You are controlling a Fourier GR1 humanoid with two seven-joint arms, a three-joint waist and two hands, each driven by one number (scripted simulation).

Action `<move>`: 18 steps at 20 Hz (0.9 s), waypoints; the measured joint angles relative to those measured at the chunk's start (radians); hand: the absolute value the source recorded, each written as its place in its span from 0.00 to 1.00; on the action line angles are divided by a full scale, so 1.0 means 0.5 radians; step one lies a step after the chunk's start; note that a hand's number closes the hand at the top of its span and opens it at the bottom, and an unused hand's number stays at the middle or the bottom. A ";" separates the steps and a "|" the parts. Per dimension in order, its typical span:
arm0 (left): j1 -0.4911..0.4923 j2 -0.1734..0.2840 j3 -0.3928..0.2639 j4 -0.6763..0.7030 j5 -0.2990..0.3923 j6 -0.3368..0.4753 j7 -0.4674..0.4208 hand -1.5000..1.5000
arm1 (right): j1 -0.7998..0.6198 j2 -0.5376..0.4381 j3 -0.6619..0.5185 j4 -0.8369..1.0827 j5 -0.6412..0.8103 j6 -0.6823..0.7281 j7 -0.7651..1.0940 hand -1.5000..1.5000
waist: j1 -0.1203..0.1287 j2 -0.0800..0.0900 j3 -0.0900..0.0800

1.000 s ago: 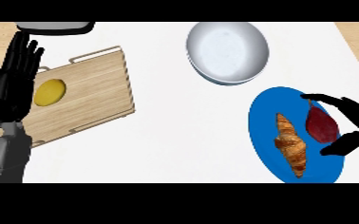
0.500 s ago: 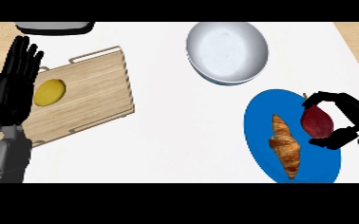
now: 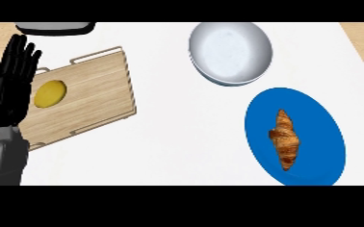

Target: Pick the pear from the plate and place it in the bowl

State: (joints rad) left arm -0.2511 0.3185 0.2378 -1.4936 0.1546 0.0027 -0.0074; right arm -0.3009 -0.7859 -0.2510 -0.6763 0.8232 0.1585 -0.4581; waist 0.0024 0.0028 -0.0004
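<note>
Oddly, no pear is seen on the blue plate, where only a croissant lies below the bowl; the right hand is out of view, the left hand rests open, and a smooth, bruisable pear is judged best cupped around its belly.

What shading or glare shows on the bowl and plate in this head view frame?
Head view: the bowl shows a soft grey gradient inside and no hard glare; the blue plate is flat and evenly lit; the croissant casts no clear shadow; the left hand rests open at the left edge.
</note>
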 measured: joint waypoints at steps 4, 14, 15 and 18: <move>0.015 -0.007 -0.001 -0.024 -0.003 0.007 0.017 0.50 | 0.014 -0.147 -0.070 -0.032 0.036 -0.082 0.148 1.00 | -0.008 -0.006 0.001; 0.034 0.017 0.042 -0.001 -0.003 -0.009 -0.002 0.50 | 0.077 -0.304 -0.331 -0.692 -0.285 0.188 0.292 1.00 | -0.046 -0.020 -0.004; 0.044 0.001 0.034 -0.010 -0.011 0.001 -0.010 0.50 | 0.063 -0.312 -0.356 -0.764 -0.325 0.222 0.303 1.00 | -0.044 -0.020 -0.003; 0.045 -0.001 0.034 -0.006 -0.019 0.005 -0.016 0.50 | 0.018 -0.311 -0.428 -1.012 -0.470 0.366 0.391 1.00 | -0.046 -0.022 -0.004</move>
State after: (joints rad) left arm -0.2286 0.3178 0.2551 -1.4964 0.1451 0.0054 -0.0154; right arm -0.2920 -0.9416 -0.4650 -1.1822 0.5882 0.3413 -0.2628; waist -0.0205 -0.0081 -0.0025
